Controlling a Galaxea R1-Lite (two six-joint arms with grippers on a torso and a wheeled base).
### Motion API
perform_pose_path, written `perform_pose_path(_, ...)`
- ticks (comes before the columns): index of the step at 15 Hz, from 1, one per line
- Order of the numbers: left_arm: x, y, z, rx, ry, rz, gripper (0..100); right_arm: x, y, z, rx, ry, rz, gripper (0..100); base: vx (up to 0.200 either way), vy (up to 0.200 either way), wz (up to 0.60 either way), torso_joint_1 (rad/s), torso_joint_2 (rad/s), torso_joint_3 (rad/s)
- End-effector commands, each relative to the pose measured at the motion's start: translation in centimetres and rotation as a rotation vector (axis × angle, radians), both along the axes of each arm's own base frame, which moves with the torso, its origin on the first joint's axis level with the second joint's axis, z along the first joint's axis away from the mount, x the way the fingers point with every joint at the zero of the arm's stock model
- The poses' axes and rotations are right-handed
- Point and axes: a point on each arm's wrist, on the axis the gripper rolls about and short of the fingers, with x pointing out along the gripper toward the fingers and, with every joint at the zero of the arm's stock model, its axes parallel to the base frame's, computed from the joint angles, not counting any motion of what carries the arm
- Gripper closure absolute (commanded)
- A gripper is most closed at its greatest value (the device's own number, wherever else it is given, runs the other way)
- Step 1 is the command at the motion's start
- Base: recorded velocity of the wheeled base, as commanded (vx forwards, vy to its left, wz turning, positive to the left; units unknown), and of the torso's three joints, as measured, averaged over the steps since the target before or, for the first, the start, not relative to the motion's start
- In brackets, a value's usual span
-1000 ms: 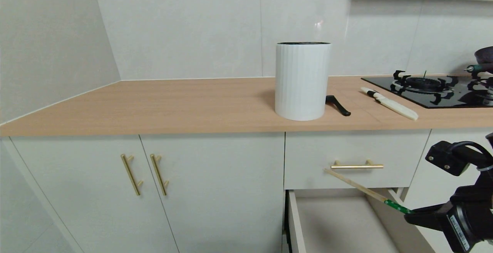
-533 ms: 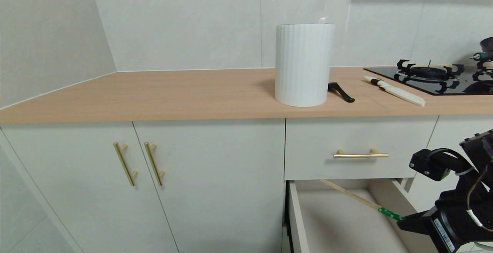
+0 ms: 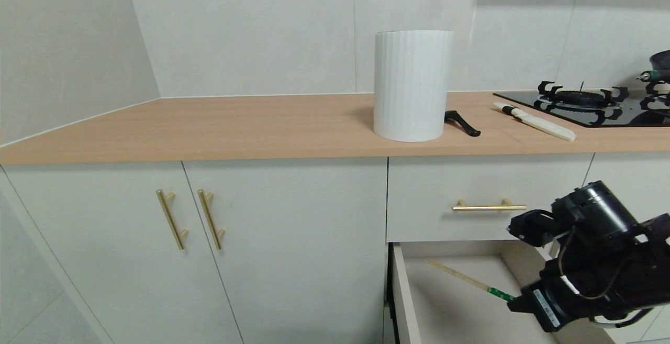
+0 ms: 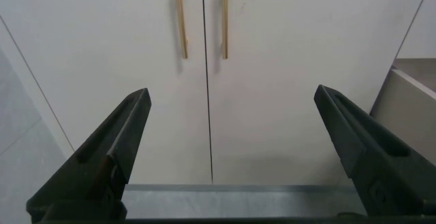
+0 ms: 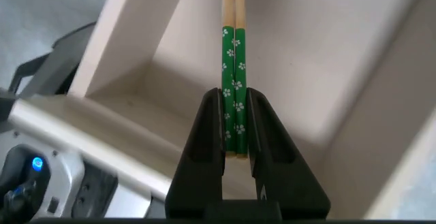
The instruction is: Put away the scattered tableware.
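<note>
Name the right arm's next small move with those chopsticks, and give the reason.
Probably lower a little more, then open the jaws. The right gripper is shut on the green ends of the chopsticks, whose tips slant down inside the open drawer; whether they touch its floor is unclear. A low release should keep them from bouncing or rolling.

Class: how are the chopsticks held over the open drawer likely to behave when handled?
The chopsticks jut straight from the right end effector, held at one end: probably stiff and light. Being two thin sticks, they may separate or roll once released into the drawer.
</note>
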Motion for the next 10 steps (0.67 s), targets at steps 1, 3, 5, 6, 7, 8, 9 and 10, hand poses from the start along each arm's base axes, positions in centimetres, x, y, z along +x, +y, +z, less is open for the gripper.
perform_pose_path(1,0.0,0.0,0.0,0.000,-0.001,0.001,0,3.8,1.7,-4.4,-0.007,0.121,-0.084,100,0.000,0.000,0.00,0.000,0.00,0.000)
perform_pose_path(3,0.0,0.0,0.0,0.000,-0.001,0.001,0,6.3,3.6,-6.3,0.006,0.149,-0.137,100,0.000,0.000,0.00,0.000,0.00,0.000)
perform_pose_path(5,0.0,0.0,0.0,0.000,-0.001,0.001,0,7.8,4.7,-8.3,-0.015,0.184,-0.187,100,0.000,0.000,0.00,0.000,0.00,0.000)
perform_pose_path(6,0.0,0.0,0.0,0.000,-0.001,0.001,0,8.3,4.9,-9.1,-0.023,0.197,-0.208,100,0.000,0.000,0.00,0.000,0.00,0.000)
perform_pose_path(7,0.0,0.0,0.0,0.000,-0.001,0.001,0,8.7,5.4,-10.7,-0.056,0.221,-0.230,100,0.000,0.000,0.00,0.000,0.00,0.000)
perform_pose_path(8,0.0,0.0,0.0,0.000,-0.001,0.001,0,8.8,5.9,-11.7,-0.084,0.233,-0.240,100,0.000,0.000,0.00,0.000,0.00,0.000)
perform_pose_path(9,0.0,0.0,0.0,0.000,-0.001,0.001,0,8.7,6.2,-12.2,-0.092,0.242,-0.238,100,0.000,0.000,0.00,0.000,0.00,0.000)
perform_pose_path(10,0.0,0.0,0.0,0.000,-0.001,0.001,0,8.7,7.1,-13.3,-0.101,0.251,-0.240,100,0.000,0.000,0.00,0.000,0.00,0.000)
